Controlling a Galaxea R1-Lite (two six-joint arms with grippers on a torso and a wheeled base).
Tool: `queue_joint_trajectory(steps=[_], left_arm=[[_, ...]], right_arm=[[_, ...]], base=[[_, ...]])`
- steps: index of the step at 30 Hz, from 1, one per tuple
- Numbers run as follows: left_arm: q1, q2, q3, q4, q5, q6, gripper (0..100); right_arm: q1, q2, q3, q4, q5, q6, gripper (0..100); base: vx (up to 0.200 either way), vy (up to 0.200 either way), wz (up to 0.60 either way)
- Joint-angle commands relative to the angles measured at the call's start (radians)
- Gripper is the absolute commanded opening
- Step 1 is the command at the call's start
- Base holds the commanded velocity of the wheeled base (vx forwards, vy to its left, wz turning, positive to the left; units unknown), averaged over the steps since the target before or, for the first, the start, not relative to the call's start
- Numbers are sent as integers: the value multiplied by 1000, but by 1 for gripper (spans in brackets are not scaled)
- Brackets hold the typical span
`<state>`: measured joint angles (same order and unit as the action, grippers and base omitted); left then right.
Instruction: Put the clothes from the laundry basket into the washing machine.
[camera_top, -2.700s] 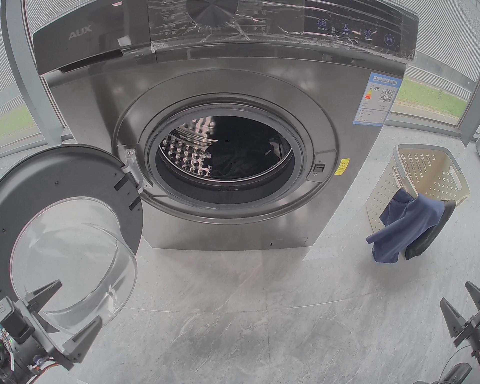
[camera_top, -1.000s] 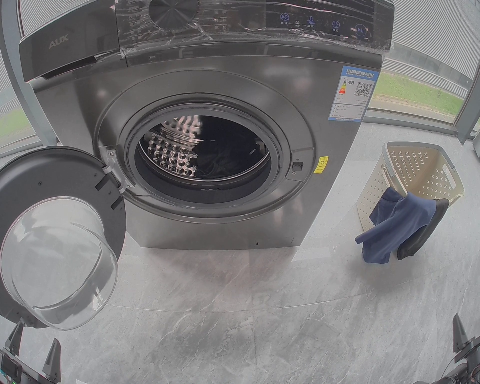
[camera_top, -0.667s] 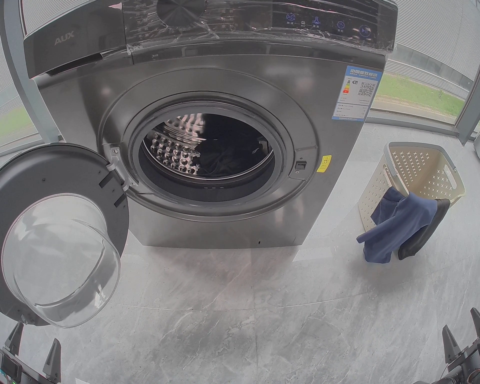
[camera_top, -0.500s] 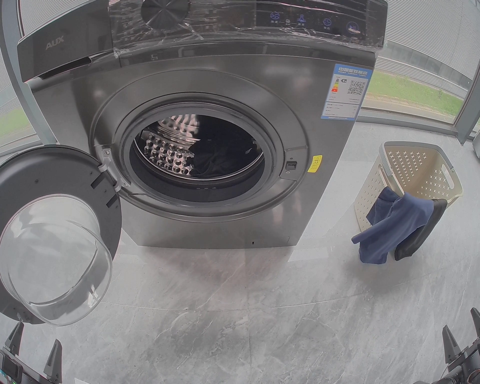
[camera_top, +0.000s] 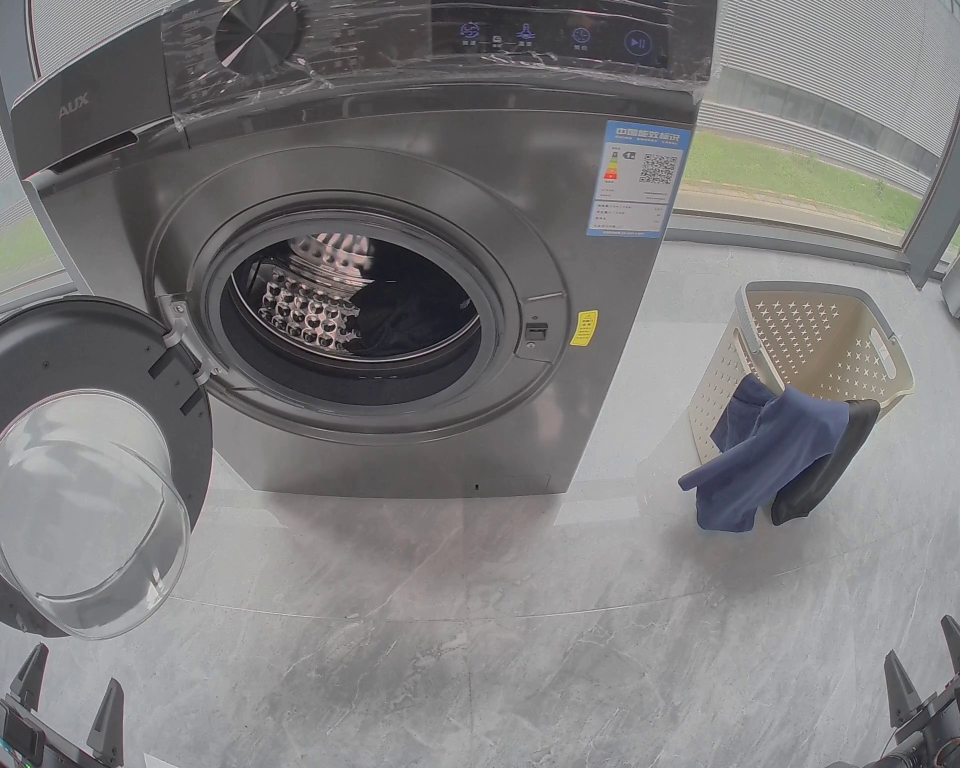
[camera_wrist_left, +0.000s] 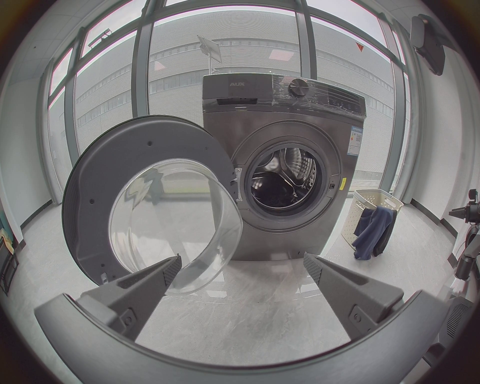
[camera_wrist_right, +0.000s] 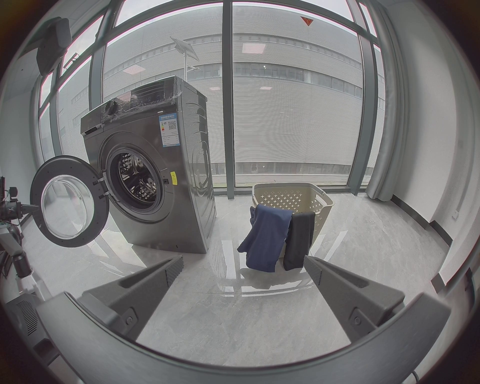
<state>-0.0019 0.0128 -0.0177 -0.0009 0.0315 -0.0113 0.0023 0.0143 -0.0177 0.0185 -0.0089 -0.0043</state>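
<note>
Clothes (camera_top: 765, 455) hung over the laundry basket (camera_top: 810, 292) rim, well ahead of the right hand (camera_wrist_right: 240, 262), wide open and empty like the left hand (camera_wrist_left: 240, 257). It looked like the fetching step; the next move needed closing that gap.

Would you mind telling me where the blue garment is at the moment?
In the head view the blue garment hangs over the front rim of the laundry basket, beside a black garment, right of the washing machine.

glossy grey marble-look tile floor (camera_top: 480, 640), silver front-loading washing machine (camera_top: 400, 150) standing on it, beige perforated plastic laundry basket (camera_top: 820, 340) near its right
</note>
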Motion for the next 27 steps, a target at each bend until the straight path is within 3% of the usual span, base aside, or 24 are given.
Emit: queue_joint_trajectory(steps=[1,5,11,20,22,27], left_arm=[[0,-5,18,-1,-1,1,100],[0,-5,18,-1,1,-4,100],[-1,-5,18,-1,8,-16,100],[-1,-5,18,-1,4,-7,100],[0,-5,18,1,-1,2,100],[-1,-5,18,1,4,-6,100]], right_arm=[[1,-11,10,0,1,0,100],[1,-11,10,0,1,0,100],[1,-11,10,0,1,0,100],[1,-11,10,0,1,-2,100],[1,-11,10,0,1,0,100],[1,-11,10,0,1,0,100]], base=[[0,-200,0],[0,-200,0],[0,0,0],[0,-200,0],[0,0,0],[0,0,0]])
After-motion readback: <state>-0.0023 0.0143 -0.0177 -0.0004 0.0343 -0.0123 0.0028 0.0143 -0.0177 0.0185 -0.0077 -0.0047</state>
